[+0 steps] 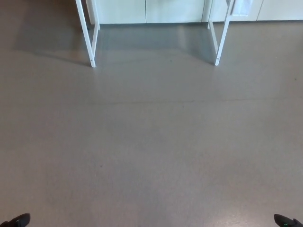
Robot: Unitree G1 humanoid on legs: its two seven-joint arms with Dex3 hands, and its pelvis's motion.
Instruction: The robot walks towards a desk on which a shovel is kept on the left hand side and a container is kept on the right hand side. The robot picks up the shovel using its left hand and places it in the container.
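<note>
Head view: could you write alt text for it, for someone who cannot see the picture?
A wide stretch of bare grey floor fills the picture, with the white legs of a desk at the top edge before pale cabinets. Only black tips of the robot's left hand and right hand peek in at the bottom corners.
</note>
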